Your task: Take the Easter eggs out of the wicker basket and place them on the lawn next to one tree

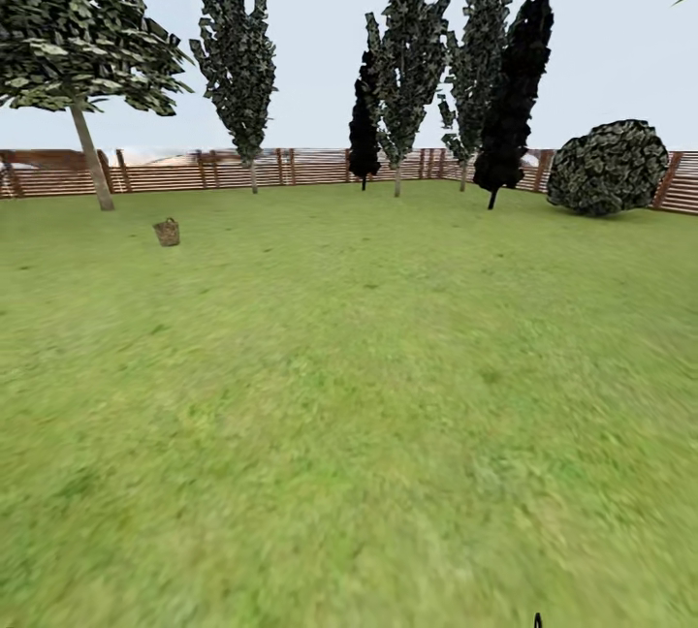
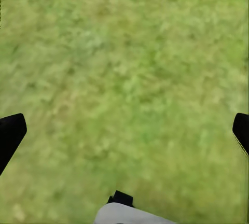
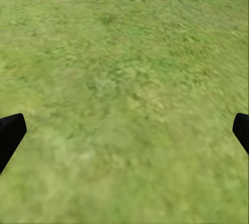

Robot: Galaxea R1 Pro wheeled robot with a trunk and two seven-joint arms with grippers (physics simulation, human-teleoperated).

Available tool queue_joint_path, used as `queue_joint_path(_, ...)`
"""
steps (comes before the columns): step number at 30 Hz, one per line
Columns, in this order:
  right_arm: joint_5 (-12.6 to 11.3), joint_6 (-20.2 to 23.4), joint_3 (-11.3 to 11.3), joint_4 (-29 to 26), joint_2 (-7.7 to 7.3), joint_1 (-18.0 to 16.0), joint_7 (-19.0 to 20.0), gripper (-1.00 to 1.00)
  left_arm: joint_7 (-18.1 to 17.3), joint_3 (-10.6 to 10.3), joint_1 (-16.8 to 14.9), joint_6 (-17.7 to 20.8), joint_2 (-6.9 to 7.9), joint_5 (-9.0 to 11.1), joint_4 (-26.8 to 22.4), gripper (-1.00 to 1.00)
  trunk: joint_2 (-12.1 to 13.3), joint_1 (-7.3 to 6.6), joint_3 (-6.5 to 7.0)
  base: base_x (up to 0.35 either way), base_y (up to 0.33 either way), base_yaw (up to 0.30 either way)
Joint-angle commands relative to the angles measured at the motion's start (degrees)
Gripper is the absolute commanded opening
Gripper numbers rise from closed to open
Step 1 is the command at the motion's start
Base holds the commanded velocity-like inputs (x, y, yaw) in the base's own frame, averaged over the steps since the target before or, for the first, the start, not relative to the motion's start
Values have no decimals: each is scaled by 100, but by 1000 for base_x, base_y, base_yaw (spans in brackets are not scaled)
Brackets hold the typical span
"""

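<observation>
Lawn [image 1: 388, 395] everywhere; head view alone shows distant, seemingly upright wicker basket [image 1: 167, 233].

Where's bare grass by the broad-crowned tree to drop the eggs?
Open lawn runs between the tree trunk and the wicker basket, and rightward toward the bush. Crowded only along the fence, under the columnar trees.

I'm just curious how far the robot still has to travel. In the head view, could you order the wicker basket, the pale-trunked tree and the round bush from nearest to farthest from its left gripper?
1. Wicker basket: on the lawn, far left.
2. Pale-trunked tree: behind the basket, by the fence.
3. Round bush: far right, by the fence; its depth looks close to the tree's, so this order is uncertain.

Left gripper hangs open over grass.
</observation>
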Motion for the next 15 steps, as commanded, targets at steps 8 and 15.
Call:
queue_joint_path(8,-9,-3,-3,3,-14,-2,-4,100,-8,-42,-3,-3,-45,56,7,100,-6,6,-6,326,-123,264)
queue_joint_path(15,-2,38,-1,4,-16,-2,-4,100,-20,-46,-1,6,-55,54,7,100,-6,6,-6,326,-121,275)
